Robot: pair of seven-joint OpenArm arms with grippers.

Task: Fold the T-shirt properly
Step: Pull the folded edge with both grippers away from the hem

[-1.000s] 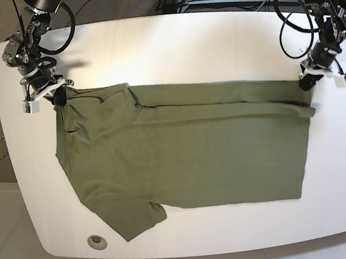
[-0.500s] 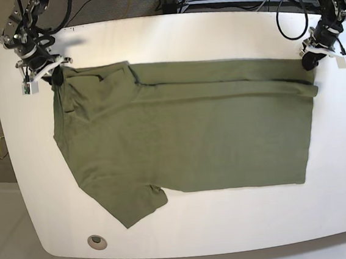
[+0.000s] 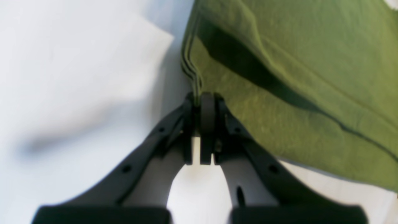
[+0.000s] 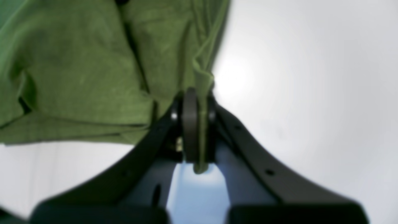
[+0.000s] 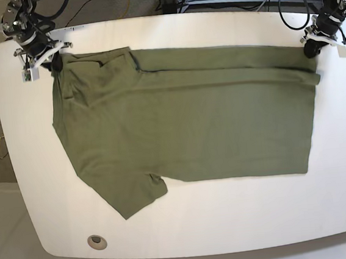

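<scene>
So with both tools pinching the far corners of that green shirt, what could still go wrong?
The left tool grips only a thin edge of the T-shirt, so the cloth might slip out. The right tool holds a bunched corner, which could leave a crooked fold. One sleeve lies spread near the table front and may drag.

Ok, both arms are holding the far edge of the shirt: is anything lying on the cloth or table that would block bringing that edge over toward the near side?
Nothing visible does. The T-shirt lies bare, and the table along its near side holds no loose objects. The left gripper and right gripper pinch the far corners.
</scene>
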